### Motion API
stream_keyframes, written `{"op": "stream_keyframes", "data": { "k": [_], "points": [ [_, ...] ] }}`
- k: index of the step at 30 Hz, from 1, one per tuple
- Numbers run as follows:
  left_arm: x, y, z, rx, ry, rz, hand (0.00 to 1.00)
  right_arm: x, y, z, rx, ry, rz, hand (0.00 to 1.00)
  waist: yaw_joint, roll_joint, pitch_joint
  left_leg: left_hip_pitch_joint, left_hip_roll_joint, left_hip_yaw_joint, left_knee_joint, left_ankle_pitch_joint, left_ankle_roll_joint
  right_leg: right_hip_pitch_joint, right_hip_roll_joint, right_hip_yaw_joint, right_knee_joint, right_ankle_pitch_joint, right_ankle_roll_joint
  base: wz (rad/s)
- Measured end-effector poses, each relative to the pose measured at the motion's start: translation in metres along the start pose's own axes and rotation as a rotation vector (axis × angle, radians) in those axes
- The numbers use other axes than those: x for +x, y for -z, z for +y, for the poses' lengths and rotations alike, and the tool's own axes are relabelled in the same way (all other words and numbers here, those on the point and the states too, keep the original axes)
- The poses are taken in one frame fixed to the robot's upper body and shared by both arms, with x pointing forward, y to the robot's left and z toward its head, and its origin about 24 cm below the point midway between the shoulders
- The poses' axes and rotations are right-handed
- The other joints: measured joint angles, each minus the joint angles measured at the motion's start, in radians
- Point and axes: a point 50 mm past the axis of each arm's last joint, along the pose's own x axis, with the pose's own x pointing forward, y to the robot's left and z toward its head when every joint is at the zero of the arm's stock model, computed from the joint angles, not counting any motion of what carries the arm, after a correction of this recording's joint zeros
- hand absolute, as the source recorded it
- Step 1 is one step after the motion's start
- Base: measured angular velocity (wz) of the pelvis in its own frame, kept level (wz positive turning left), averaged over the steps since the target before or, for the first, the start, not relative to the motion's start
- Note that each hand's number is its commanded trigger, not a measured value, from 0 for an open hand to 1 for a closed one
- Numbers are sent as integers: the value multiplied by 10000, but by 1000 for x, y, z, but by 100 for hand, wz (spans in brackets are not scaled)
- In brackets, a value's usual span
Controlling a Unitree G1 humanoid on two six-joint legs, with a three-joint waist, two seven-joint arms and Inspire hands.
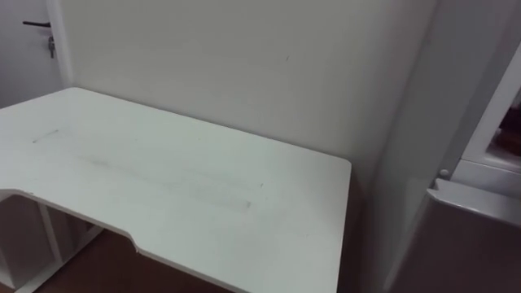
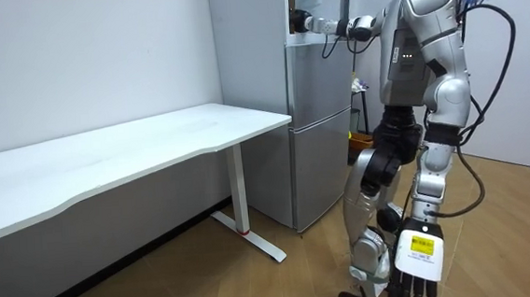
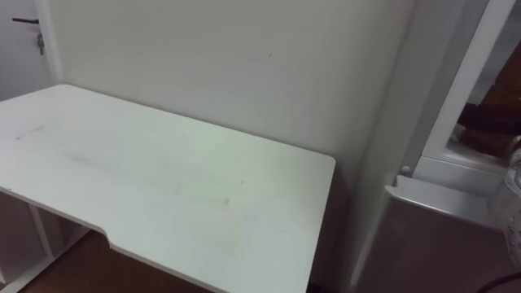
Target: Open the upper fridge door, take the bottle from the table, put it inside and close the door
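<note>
The bottle seems to be the amber-brown shape at the upper right of the right eye view, in the upper fridge. It is probably light, smooth plastic that gives a little, best taken round the middle of its body. At the top centre of the room view the right hand reaches to that open compartment, but I cannot tell whether its fingers close round the bottle. The left hand hangs at the lower right, fingers slack, and the tabletop lies well apart at left.
</note>
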Motion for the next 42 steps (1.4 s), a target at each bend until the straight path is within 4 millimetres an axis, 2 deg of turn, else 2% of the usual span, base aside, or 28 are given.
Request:
{"op": "stream_keyframes", "data": {
  "k": [6, 13, 21, 25, 28, 30, 34, 40, 42],
  "points": [
    [-2, 1, -6, -85, 134, 36, 0, -3, -10, 10, 233, -773, -387, 0, -245, 48, -6, 116, 5, 13, -83, -2, -1, 69, -1, 29, -17, 5, 7, -2],
    [-3, -9, -17, -287, 312, -92, 0, -11, -19, 20, 442, -1410, -877, 0, -471, 68, -5, 259, 53, 132, -176, -5, -7, 98, 19, 173, 15, 9, 2, -6],
    [-4, -14, -27, -375, 464, -42, 0, -22, -22, 14, 923, -1780, -1251, 0, -518, 65, -9, 429, 102, 455, -324, -7, -2, 50, 20, 509, 123, 13, 1, -12],
    [-4, -15, -29, -369, 506, -34, 0, -24, -24, 15, 973, -1897, -1347, 0, -566, 80, -54, 456, 134, 678, -320, -9, 5, -9, 19, 651, 158, 19, -1, -12],
    [-5, -14, -30, -339, 546, 138, 0, -37, -27, 15, 1279, -2263, -1691, 0, -665, 171, -105, 539, 139, 682, -331, -20, 22, 36, 29, 734, 154, 54, 18, -7],
    [-5, -14, -32, -324, 638, 191, 0, -45, -26, 19, 1363, -2537, -1795, 0, -762, 290, -63, 649, 137, 684, -332, -33, 40, 141, 27, 758, 151, 62, 32, 0],
    [-5, -20, -34, -532, 726, 95, 0, -61, -24, 14, 1164, -2873, -2134, 0, -946, 429, -39, 622, 143, 724, -310, -46, 57, 52, 20, 843, 119, 67, 42, -2],
    [-3, -23, -32, -1056, 890, 118, 0, -71, -28, 3, 1379, -2596, -2465, 0, -1233, 719, -77, 658, 178, 991, -274, -56, 79, -69, 43, 1150, 142, 116, 52, -16],
    [-2, -24, -30, -1168, 893, 52, 0, -75, -32, 2, 1317, -2572, -2815, 0, -1344, 773, -61, 714, 206, 1128, -328, -59, 81, -85, 66, 1299, 151, 122, 48, -19]
  ]
}}
